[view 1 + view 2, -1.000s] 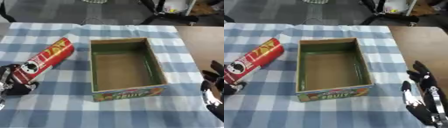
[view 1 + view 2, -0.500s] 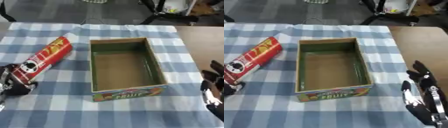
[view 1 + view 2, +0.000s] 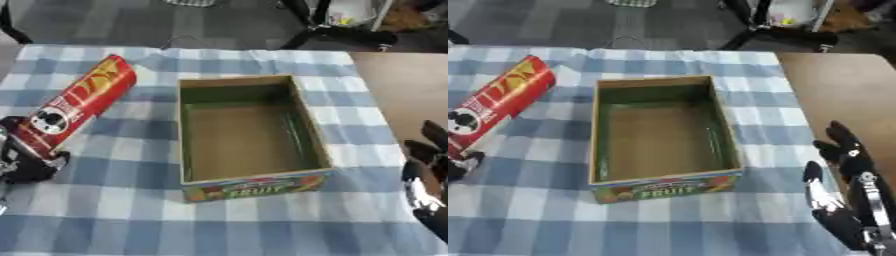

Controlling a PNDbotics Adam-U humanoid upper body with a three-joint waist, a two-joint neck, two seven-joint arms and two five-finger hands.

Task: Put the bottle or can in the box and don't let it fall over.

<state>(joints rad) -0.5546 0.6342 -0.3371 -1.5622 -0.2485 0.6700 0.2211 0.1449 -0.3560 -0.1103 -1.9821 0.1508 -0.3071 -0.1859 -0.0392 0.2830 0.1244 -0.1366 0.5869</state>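
Shifted only a little since a second ago: far end of the red can (image 3: 77,107) raised and swung slightly toward the table's far left corner, near end held low. Left eye view: can slanted at the left of the checked tablecloth (image 3: 131,220), well left of the box (image 3: 254,187), lower end clasped by the left hand (image 3: 26,162), fingers curled round it at the picture's left edge. Box open-topped and with nothing inside, a "FRUIT" label on its near wall. Hence, by judgement, task barely begun: can grasped and partly lifted, yet to be carried over, stood upright and released inside without tipping. Right eye view: right hand (image 3: 846,200) idle at the lower right corner, fingers straight and spread, pointing up, touching nothing; unchanged from before. Same can and box, can cut off at the left edge, left hand barely showing.
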